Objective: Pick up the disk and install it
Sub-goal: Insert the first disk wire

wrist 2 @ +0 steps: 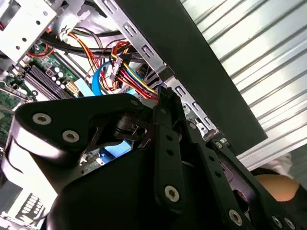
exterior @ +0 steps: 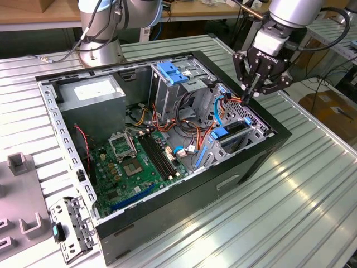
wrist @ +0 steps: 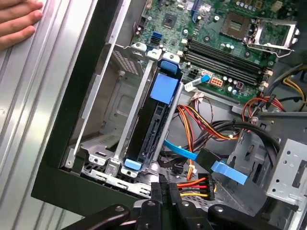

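Gripper: the gripper (exterior: 249, 96) has its fingers drawn together, a black power connector between them; it hangs over the corner of the open computer case (exterior: 184, 195)
Disk: the disk (wrist: 154, 125) stands on edge in the drive cage (wrist: 112, 110), blue rails along its sides, just below and ahead of the gripper tips and apart from them
Nearest thing: a black power connector (wrist: 195, 187) with red, yellow and black leads is held between the gripper tips
Progress: judged from its place in the cage, the disk looks slotted in rather than waiting on the surface (exterior: 290, 212)
Risk, cables: the wire bundle (wrist: 192, 127) loops close below the gripper; a descent could snag or pinch it
Risk, seating: a push off the disk's line could jam a rail in the cage
Risk, person: a hand (wrist: 19, 21) rests on the surface beyond the case wall, well apart from the gripper
Hidden: the disk's far end and its connectors sit out of sight in the cage
Hard to tell: whether the disk is fully latched
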